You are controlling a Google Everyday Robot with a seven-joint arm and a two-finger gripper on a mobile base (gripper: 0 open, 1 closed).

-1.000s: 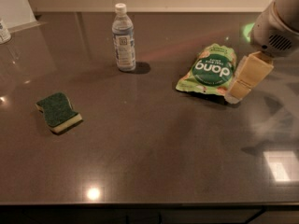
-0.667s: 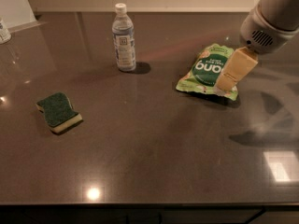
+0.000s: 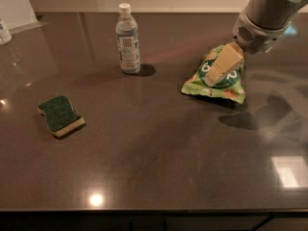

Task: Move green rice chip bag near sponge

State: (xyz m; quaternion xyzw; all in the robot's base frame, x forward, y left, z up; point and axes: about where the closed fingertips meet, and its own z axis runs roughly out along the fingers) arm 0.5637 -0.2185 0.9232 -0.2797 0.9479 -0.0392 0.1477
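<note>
A: Status on the task?

B: Early. Green rice chip bag [image 3: 231,84] is lying far right on the bench [image 3: 159,153], well apart from the sponge [image 3: 60,115], which is sitting at the left. Water bottle [image 3: 128,40] is standing btwn them, toward the back. I'm judging the whole carry across is left to do.

A: And the gripper?

B: My gripper [image 3: 215,73] is hanging over the bag's middle, tip pointing down at it, touching or still above, can't tell. Open or closed, can't tell from this angle either. Bag's lying flat, so I'm not lifting anything yet.
</note>
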